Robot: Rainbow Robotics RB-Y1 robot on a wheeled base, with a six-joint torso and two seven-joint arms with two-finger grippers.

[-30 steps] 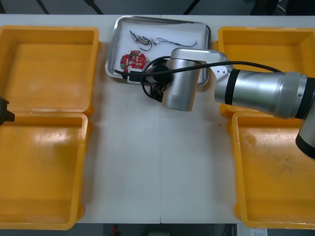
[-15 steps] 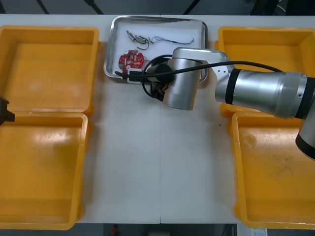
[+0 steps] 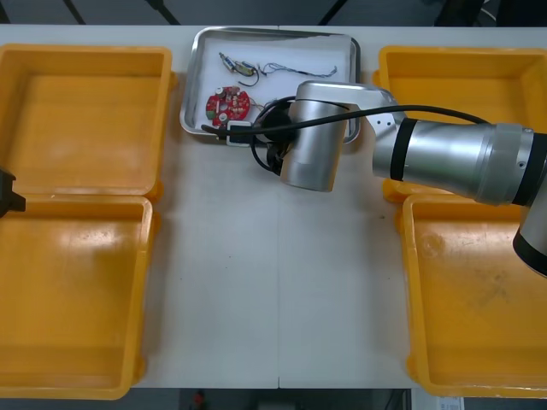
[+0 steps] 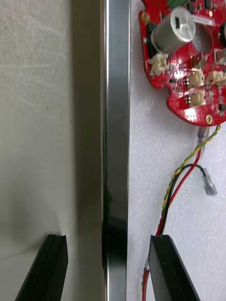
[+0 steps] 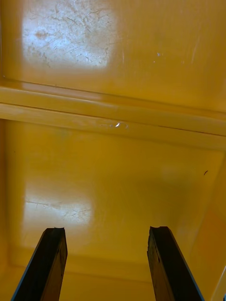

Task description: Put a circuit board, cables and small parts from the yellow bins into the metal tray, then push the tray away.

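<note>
Evidently the right gripper (image 4: 108, 241) stands released astride the near rim of the tray (image 4: 115, 94), one finger on the counter (image 4: 42, 117), with board (image 4: 183, 61) and cables (image 4: 178, 186) inside the tray; the left gripper (image 5: 106, 237), released too, idles over a bin (image 5: 113, 188)

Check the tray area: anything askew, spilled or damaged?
Nothing stands out. The metal tray sits roughly square at the far edge of the table, circuit board and cables inside, nothing spilled. Right tool is open, straddling its near rim; left tool hangs open over a yellow bin.
</note>
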